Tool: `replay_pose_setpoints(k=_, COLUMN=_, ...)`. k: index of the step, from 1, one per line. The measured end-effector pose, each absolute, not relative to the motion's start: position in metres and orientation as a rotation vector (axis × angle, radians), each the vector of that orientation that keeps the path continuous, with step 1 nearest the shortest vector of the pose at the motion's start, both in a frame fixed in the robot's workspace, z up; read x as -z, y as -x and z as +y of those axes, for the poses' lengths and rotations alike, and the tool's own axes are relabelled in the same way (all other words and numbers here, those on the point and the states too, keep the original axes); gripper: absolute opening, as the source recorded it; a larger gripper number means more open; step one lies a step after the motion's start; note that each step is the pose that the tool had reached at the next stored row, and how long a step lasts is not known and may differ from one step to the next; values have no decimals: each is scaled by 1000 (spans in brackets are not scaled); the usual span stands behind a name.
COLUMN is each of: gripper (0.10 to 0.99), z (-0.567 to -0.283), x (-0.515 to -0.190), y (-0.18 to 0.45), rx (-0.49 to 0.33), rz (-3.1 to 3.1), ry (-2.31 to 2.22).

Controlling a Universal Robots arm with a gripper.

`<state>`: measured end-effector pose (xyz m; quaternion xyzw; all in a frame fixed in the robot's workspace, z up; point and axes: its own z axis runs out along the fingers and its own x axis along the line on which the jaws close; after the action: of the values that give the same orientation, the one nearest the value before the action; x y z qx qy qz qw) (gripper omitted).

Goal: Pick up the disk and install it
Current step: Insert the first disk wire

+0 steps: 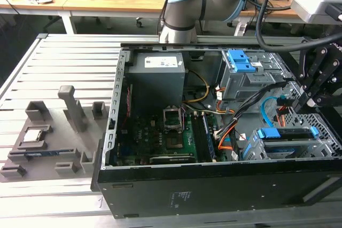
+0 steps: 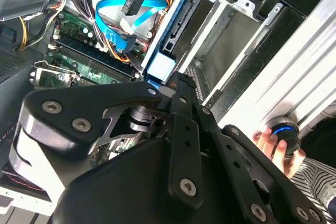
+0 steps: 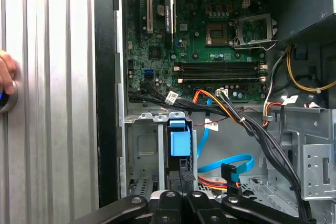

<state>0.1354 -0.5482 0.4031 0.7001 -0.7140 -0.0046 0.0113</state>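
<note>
Now, your end effector [image 3: 179, 176] hovers clear of the disk [image 3: 178, 142] in the drive cage [image 3: 140, 148]. It is not gripping the disk. The loose cables [image 3: 236, 116] beside it could snag.

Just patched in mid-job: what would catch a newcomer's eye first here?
The open computer case with its green motherboard dominates the exterior view. At that view's right, the disk with blue rails sits in the drive cage, the gripper above and behind it with a gap between. A person's hand rests on a blue-lit knob beside the case.
</note>
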Motion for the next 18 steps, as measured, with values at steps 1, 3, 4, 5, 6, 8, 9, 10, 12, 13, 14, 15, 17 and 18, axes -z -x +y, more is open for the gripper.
replay_pose_setpoints(k=1, gripper=106, z=-548, x=-403, y=-135, rx=15, rz=-2227, ry=-2184)
replay_pose_setpoints(k=3, gripper=106, z=-548, x=-403, y=-136, rx=15, rz=-2227, ry=-2184)
replay_pose_setpoints(k=4, gripper=106, z=-547, x=-403, y=-137, rx=15, rz=-2227, ry=-2184)
replay_pose_setpoints(k=5, gripper=106, z=-545, x=-403, y=-138, rx=15, rz=-2227, ry=-2184)
replay_pose_setpoints(k=6, gripper=106, z=-541, x=-403, y=-139, rx=14, rz=-2226, ry=-2185)
replay_pose_setpoints(k=8, gripper=106, z=-534, x=-403, y=-144, rx=15, rz=-2225, ry=-2185)
replay_pose_setpoints(k=9, gripper=106, z=-530, x=-402, y=-148, rx=15, rz=-2225, ry=-2185)
replay_pose_setpoints(k=10, gripper=106, z=-527, x=-399, y=-153, rx=14, rz=-2225, ry=-2185)
replay_pose_setpoints(k=12, gripper=106, z=-524, x=-394, y=-157, rx=13, rz=-2224, ry=-2184)
replay_pose_setpoints(k=13, gripper=106, z=-517, x=-389, y=-162, rx=11, rz=-2223, ry=-2183)
replay_pose_setpoints(k=14, gripper=106, z=-510, x=-387, y=-165, rx=8, rz=-2222, ry=-2182)
replay_pose_setpoints(k=15, gripper=106, z=-499, x=-384, y=-168, rx=6, rz=-2221, ry=-2181)
replay_pose_setpoints(k=17, gripper=106, z=-492, x=-381, y=-168, rx=6, rz=-2221, ry=-2181)
replay_pose_setpoints(k=18, gripper=106, z=-492, x=-380, y=-168, rx=6, rz=-2221, ry=-2181)
